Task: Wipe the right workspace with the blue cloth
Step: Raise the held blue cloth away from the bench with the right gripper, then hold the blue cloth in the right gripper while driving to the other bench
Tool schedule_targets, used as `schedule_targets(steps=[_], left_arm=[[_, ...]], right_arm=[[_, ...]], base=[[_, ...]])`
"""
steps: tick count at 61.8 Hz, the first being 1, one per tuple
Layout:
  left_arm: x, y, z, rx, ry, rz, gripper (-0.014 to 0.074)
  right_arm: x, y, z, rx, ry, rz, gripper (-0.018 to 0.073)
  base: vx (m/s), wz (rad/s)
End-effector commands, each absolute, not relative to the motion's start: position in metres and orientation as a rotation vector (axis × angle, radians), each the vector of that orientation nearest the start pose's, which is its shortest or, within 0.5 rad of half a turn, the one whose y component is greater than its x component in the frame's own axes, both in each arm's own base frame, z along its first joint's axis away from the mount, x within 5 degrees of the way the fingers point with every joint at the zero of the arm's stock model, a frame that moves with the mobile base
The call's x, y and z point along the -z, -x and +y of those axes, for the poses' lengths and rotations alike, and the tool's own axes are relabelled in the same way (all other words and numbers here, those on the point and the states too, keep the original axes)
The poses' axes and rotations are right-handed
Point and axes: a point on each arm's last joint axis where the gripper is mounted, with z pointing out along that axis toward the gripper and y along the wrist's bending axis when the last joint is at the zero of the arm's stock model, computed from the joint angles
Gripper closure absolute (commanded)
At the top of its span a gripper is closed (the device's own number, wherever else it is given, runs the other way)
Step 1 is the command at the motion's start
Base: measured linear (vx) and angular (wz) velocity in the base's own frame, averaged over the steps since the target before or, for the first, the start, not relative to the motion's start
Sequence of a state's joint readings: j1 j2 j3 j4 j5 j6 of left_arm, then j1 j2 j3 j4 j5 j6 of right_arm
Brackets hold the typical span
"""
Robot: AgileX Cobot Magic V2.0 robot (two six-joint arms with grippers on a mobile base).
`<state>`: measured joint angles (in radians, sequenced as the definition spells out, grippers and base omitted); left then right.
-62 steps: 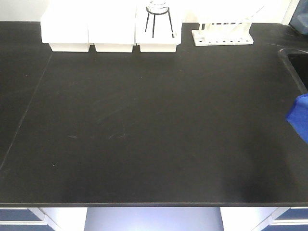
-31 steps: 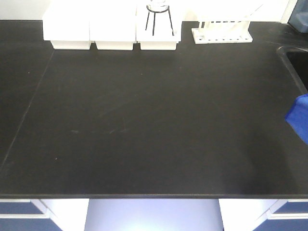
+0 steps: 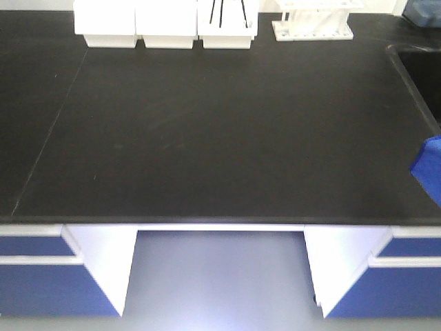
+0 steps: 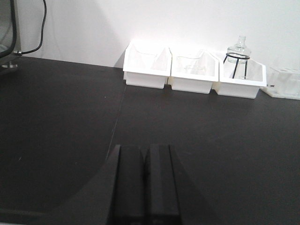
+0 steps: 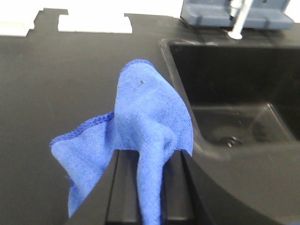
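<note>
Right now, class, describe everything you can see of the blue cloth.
The royal-blue microfibre cloth looks soft and fuzzy, with a stitched hem. It is crumpled, pinched in the right tool, bunched above it and drooping to one side. It hangs over the black benchtop, beside the black sink basin.

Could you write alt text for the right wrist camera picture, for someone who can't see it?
A blue cloth hangs pinched in the right gripper, above a black benchtop. To its right is a sunken black sink with a drain, a tap behind it.
</note>
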<state>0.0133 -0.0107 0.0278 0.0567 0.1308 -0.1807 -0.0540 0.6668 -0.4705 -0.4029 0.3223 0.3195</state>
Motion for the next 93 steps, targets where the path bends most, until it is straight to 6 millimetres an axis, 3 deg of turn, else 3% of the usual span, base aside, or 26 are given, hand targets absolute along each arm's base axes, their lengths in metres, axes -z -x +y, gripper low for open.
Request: schedule_targets(steps=[1, 51, 93], left_arm=[[-0.1902, -0.0569, 0.0009, 0.098, 0.120, 1.562, 0.0602], [-0.1902, -0.0569, 0.0009, 0.098, 0.120, 1.562, 0.0602], [-0.1902, -0.0569, 0.0009, 0.098, 0.120, 1.562, 0.0602]], right_arm=[[-0.3018, -0.1384, -0.0150, 0.187, -0.023, 1.883, 0.0559], [-0.3020, -0.1387, -0.0115, 0.169, 0.001, 1.880, 0.0559], [-0.3020, -0.1387, -0.0115, 0.169, 0.001, 1.880, 0.0559]], base=[[-0.30, -0.01], [-0.32, -0.04], [-0.27, -0.35]])
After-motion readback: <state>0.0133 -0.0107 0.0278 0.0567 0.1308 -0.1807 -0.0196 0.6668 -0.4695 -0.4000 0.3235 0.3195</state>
